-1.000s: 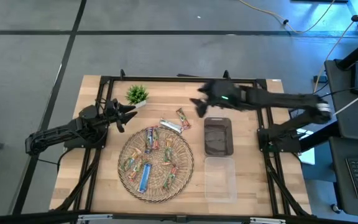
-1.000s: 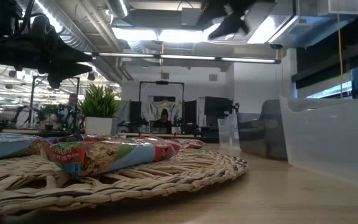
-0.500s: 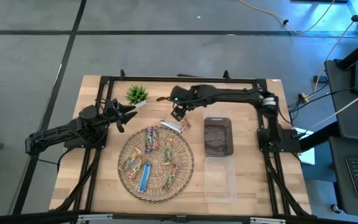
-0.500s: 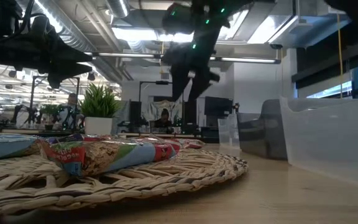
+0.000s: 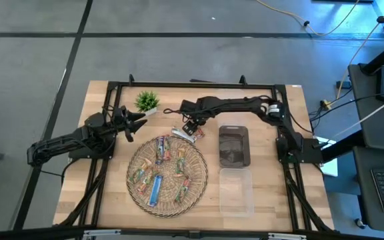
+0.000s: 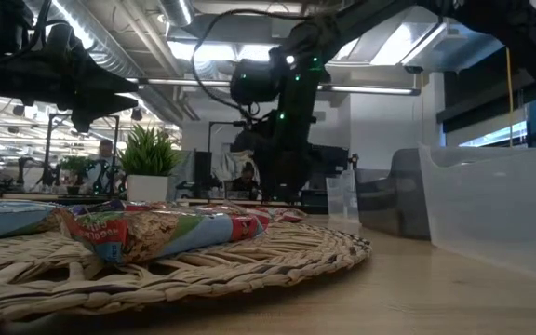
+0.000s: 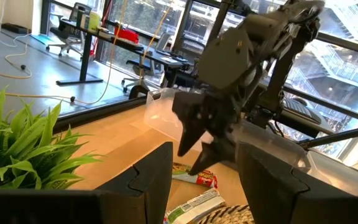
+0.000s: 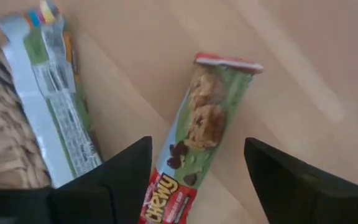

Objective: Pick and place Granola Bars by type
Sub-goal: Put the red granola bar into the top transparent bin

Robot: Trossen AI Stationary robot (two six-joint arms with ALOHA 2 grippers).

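A green and red Granola Bar point(image 8: 194, 140) lies flat on the wood just past the basket's far rim, beside a silver-white bar point(image 8: 51, 93) that rests partly on the woven rim. My right gripper point(image 5: 191, 126) points down over the green and red bar. It is open, with one finger on either side of the bar and clear of it. Several more bars point(image 5: 159, 170) lie in the round woven basket point(image 5: 202, 175). My left gripper point(image 5: 139, 122) stands open and level at the table's left, with nothing between its fingers point(image 7: 148, 180).
A small potted plant point(image 5: 147, 101) stands at the far left. A dark container point(image 5: 234, 146) and a clear container point(image 5: 236, 192) sit in a row to the right of the basket. Bare wood lies between the basket and the containers.
My right gripper has moved a little to the side and come far down. It has tipped from a slant to pointing steeply down, and now stands over the green and red bar. The bars have kept their places.
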